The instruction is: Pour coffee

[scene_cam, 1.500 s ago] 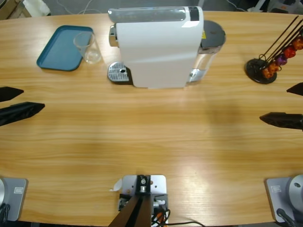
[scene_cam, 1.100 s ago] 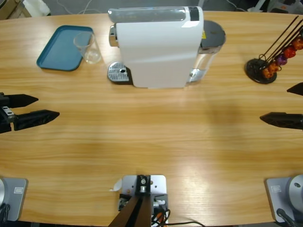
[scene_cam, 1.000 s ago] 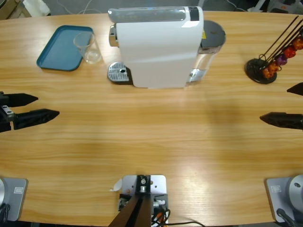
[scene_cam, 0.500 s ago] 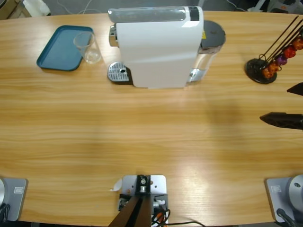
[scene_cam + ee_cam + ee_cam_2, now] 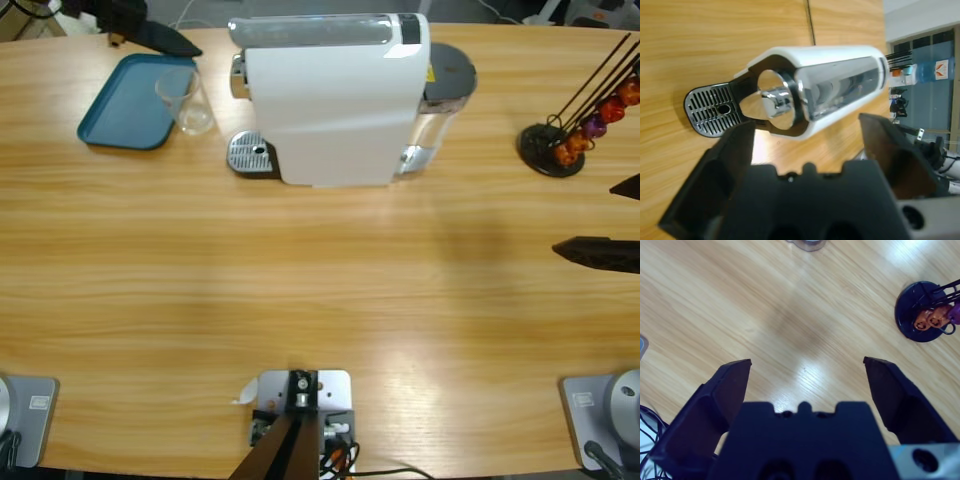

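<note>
The clear glass (image 5: 187, 100) stands upright on the table just right of the blue tray (image 5: 125, 103), left of the white coffee machine (image 5: 335, 98); no coffee shows inside. The left hand (image 5: 160, 38) and right hand (image 5: 807, 372) are spread apart, grasping nothing.

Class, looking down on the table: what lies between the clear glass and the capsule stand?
In the high view, the white coffee machine stands between the clear glass and the capsule stand, its drip tray on the glass's side.
</note>
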Controlling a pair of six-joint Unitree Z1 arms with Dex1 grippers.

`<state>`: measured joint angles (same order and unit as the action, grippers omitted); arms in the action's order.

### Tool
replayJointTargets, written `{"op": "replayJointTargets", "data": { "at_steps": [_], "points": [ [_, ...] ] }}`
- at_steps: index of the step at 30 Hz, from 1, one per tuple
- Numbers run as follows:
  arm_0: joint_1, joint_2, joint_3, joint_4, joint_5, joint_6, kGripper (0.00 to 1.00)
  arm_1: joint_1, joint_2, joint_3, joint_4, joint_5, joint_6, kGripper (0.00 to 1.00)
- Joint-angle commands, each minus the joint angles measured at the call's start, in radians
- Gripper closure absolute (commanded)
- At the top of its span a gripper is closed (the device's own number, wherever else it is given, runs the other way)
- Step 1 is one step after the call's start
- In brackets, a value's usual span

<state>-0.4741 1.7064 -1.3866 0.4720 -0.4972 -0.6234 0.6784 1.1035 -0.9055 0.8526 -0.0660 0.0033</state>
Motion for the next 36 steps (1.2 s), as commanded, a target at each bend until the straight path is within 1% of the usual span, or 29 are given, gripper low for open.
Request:
{"op": "replayJointTargets", "data": {
  "at_steps": [1, 2, 6, 7, 9, 11, 12, 16, 17, 18, 21, 23, 24, 25, 26, 28, 29, 30, 31, 33, 35, 36],
  "points": [
    [0.019, 0.08, 0.005, 0.014, -0.026, 0.007, 0.348, -0.007, -0.008, 0.031, 0.0, 0.006, 0.009, 0.0],
    [0.018, 0.083, 0.006, 0.014, -0.031, 0.007, 0.392, -0.007, -0.007, 0.031, 0.0, 0.006, 0.009, 0.0],
    [0.02, 0.087, 0.004, 0.014, -0.047, 0.005, 0.406, -0.007, -0.007, 0.031, 0.0, 0.006, 0.009, 0.003],
    [0.021, 0.086, 0.004, 0.014, -0.05, 0.005, 0.462, -0.007, -0.006, 0.031, 0.0, 0.006, 0.009, 0.004],
    [0.022, 0.084, 0.004, 0.015, -0.052, 0.003, 0.501, -0.007, -0.005, 0.031, 0.0, 0.008, 0.009, 0.009],
    [0.023, 0.081, 0.006, 0.016, -0.052, -0.001, 0.607, -0.007, -0.005, 0.031, 0.0, 0.008, 0.009, 0.009],
    [0.025, 0.078, 0.006, 0.016, -0.051, -0.001, 0.678, -0.007, -0.005, 0.031, 0.0, 0.008, 0.009, 0.009],
    [0.037, 0.07, 0.002, 0.014, -0.047, -0.001, 0.763, -0.007, -0.002, 0.031, 0.0, 0.008, 0.009, 0.013],
    [0.044, 0.068, 0.001, 0.014, -0.047, -0.001, 0.938, -0.007, -0.001, 0.031, 0.0, 0.008, 0.009, 0.013],
    [0.048, 0.069, 0.001, 0.014, -0.05, -0.001, 0.98, -0.007, -0.001, 0.031, 0.0, 0.008, 0.009, 0.013],
    [0.049, 0.081, 0.0, 0.011, -0.062, -0.002, 0.978, -0.007, -0.001, 0.031, 0.0, 0.008, 0.009, 0.013],
    [0.044, 0.103, -0.008, 0.001, -0.114, 0.0, 0.94, -0.007, 0.0, 0.031, 0.0, 0.008, 0.009, 0.013],
    [0.041, 0.111, -0.011, -0.007, -0.148, 0.0, 0.785, -0.007, 0.001, 0.03, 0.0, 0.008, 0.009, 0.013],
    [0.041, 0.116, -0.011, -0.012, -0.176, 0.001, 0.599, -0.007, 0.003, 0.03, 0.0, 0.008, 0.009, 0.013],
    [0.041, 0.113, -0.011, -0.012, -0.192, 0.0, 0.494, -0.007, 0.004, 0.03, 0.0, 0.008, 0.009, 0.013],
    [0.05, 0.098, -0.009, -0.012, -0.193, 0.001, 0.22, -0.007, 0.006, 0.03, 0.0, 0.008, 0.009, 0.013],
    [0.06, 0.089, -0.008, -0.012, -0.19, 0.001, 0.121, -0.007, 0.008, 0.03, 0.0, 0.008, 0.009, 0.013],
    [0.068, 0.075, -0.01, -0.012, -0.186, 0.001, 0.059, -0.007, 0.01, 0.029, 0.0, 0.008, 0.009, 0.013],
    [0.072, 0.057, -0.012, -0.012, -0.171, -0.001, 0.022, -0.007, 0.011, 0.028, 0.001, 0.008, 0.009, 0.011],
    [0.072, 0.029, -0.022, -0.012, -0.145, -0.002, 0.011, -0.007, 0.013, 0.028, 0.002, 0.008, 0.009, 0.011],
    [0.068, 0.033, -0.038, -0.012, -0.153, -0.001, 0.025, -0.007, 0.016, 0.028, 0.002, 0.008, 0.009, 0.013],
    [0.067, 0.041, -0.042, -0.012, -0.163, 0.001, 0.069, -0.007, 0.017, 0.027, 0.002, 0.008, 0.009, 0.013]
  ]
}}
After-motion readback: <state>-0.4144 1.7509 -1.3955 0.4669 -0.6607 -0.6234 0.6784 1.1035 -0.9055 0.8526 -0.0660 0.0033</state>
